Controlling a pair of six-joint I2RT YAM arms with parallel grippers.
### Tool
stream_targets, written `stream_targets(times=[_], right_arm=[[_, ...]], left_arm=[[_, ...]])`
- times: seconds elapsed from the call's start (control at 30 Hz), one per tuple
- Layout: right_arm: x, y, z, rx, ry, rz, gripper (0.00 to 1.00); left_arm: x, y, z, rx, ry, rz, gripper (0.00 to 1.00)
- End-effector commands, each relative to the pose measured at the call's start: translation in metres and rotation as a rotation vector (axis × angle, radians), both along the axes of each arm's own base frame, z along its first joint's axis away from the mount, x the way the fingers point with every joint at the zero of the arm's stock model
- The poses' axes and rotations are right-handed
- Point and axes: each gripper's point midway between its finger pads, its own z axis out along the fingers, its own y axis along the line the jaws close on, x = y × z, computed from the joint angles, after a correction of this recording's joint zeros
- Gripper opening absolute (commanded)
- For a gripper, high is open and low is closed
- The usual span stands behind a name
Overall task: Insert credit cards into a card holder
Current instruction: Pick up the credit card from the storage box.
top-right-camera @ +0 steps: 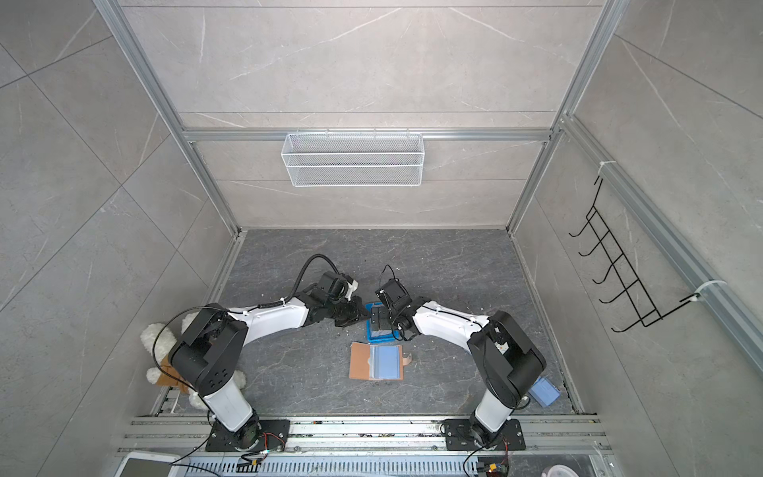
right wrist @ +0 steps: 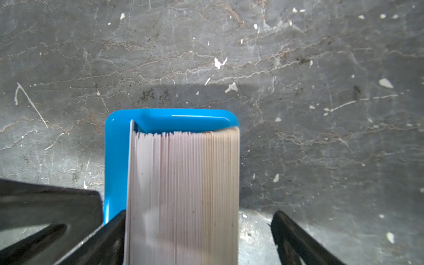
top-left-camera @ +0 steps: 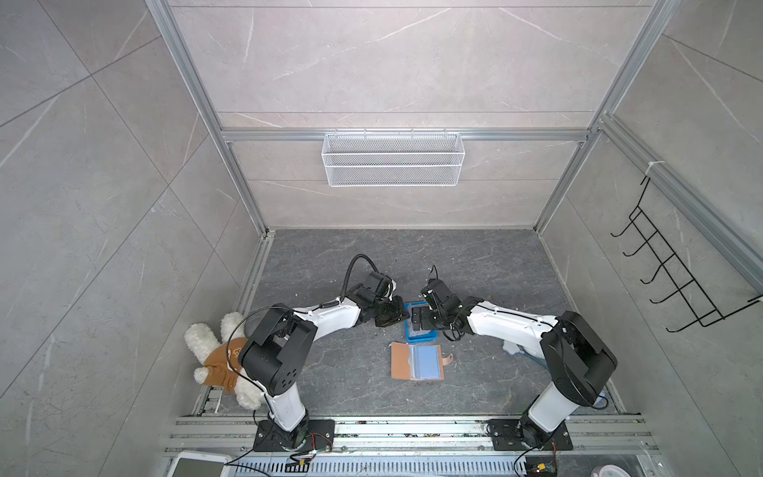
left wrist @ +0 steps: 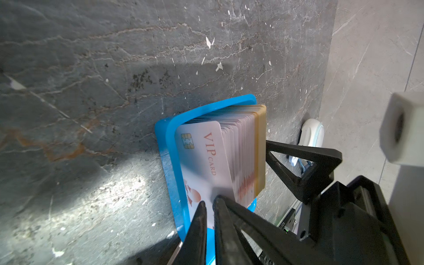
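Blue tray (left wrist: 168, 146) held the cards (left wrist: 243, 142) upright. Our left claw (left wrist: 209, 203) was shut beside the front card (left wrist: 202, 156); our right claw (right wrist: 198, 213) straddled the stack, released. We judged it best to lift straight, steady the rest, then carry to the wallet (top-left-camera: 417, 360) lying open nearby.

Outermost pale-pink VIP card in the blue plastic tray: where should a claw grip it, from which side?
Its upper long edge near the corner, from above, left arm's side. The pale-pink VIP card stands on edge, nearly flush against the card stack, leaving no finger room behind; the blue plastic tray covers its lower edge.
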Motion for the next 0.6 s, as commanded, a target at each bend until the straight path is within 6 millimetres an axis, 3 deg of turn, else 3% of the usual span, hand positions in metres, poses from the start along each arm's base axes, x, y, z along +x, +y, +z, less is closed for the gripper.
stream_targets(times=[0.0,0.57], right_arm=[[0.001,-0.004,0.011,-0.018,-0.024,0.0,0.96],[0.0,-0.005,0.011,-0.016,-0.024,0.0,0.96]], left_arm=[[0.006,-0.009,0.008,-0.032,-0.009,-0.014,0.12],[0.007,-0.013,-0.003,-0.017,0.022,-0.017,0.12]])
